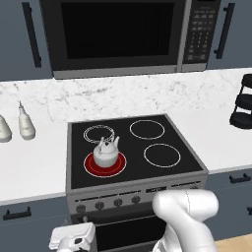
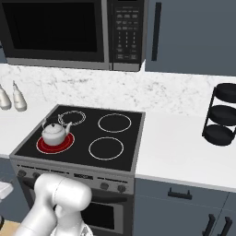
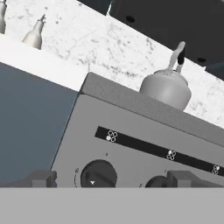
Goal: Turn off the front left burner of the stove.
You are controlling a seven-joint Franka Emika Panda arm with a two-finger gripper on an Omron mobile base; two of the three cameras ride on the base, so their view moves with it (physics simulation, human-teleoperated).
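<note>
Burner: the front left burner (image 1: 104, 165) glowed red on the stove (image 1: 142, 184), under a white kettle (image 1: 106, 153).
Gripper: the gripper (image 3: 111, 178) hung wide open, empty, near the leftmost knob (image 3: 99, 174).

Black glass stove (image 1: 133, 147) with a glowing red front left burner (image 1: 105, 166) (thin white rim), white kettle (image 1: 106, 152), grey-veined white marble backsplash (image 1: 123, 96), dark knobs (image 3: 99, 173).
</note>
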